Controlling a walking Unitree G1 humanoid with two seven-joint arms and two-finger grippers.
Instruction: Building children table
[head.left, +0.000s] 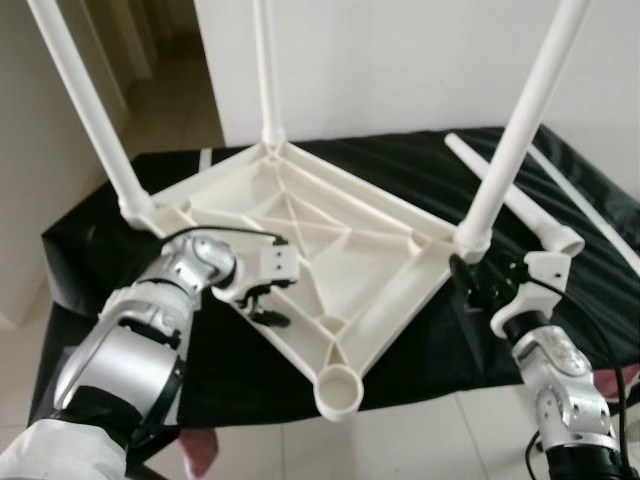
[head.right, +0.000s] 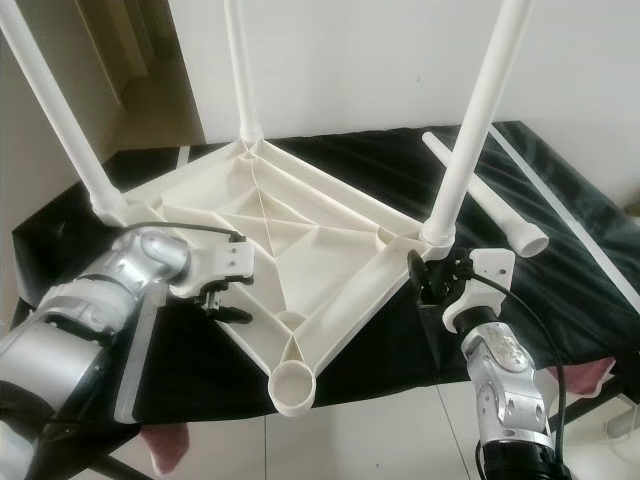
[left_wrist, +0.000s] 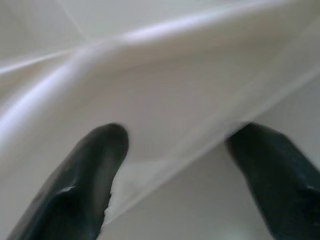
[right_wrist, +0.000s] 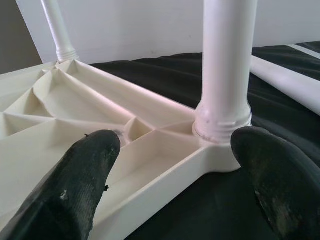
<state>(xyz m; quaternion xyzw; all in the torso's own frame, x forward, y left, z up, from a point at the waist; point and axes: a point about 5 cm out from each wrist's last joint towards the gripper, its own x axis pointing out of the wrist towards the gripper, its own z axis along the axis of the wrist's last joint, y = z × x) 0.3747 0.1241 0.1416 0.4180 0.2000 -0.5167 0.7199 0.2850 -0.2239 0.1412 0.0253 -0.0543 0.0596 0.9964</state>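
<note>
The white tabletop (head.left: 330, 250) lies upside down on the black-covered counter (head.left: 120, 250), three legs screwed in and standing up. The left claw (head.left: 268, 300), fingers spread, sits at its left near edge. The near corner socket (head.left: 338, 385) is unfilled. The right claw (head.left: 470, 275), fingers parted, is just short of the right leg's (head.left: 510, 140) base. A loose leg (head.left: 520, 205) lies far right.
</note>
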